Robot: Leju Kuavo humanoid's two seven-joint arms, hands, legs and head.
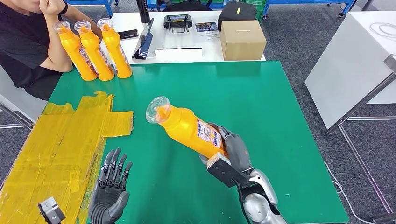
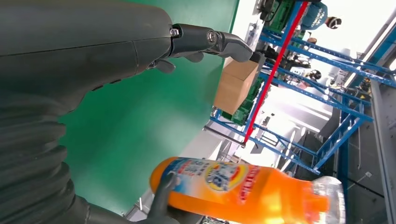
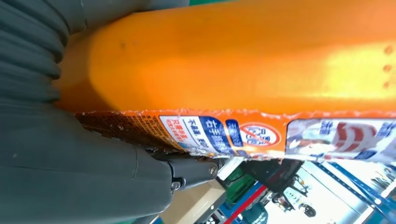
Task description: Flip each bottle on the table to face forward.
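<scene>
Since the job is getting every bottle facing forward, the right hand point(image 1: 231, 151) is gripping an orange bottle point(image 1: 187, 128) by its lower body and holding it tilted above the green tabletop point(image 1: 261, 107), cap pointing away to the left, label up, probably mid-turn. Three more bottles point(image 1: 95, 49) are standing together at the far left corner near a person point(image 1: 28, 42). The left hand point(image 1: 109, 189) is hovering empty, fingers straight and spread, beside the yellow taped patch point(image 1: 60, 140).

Grey floor point(image 1: 299, 42), white side table point(image 1: 345, 65)
</scene>
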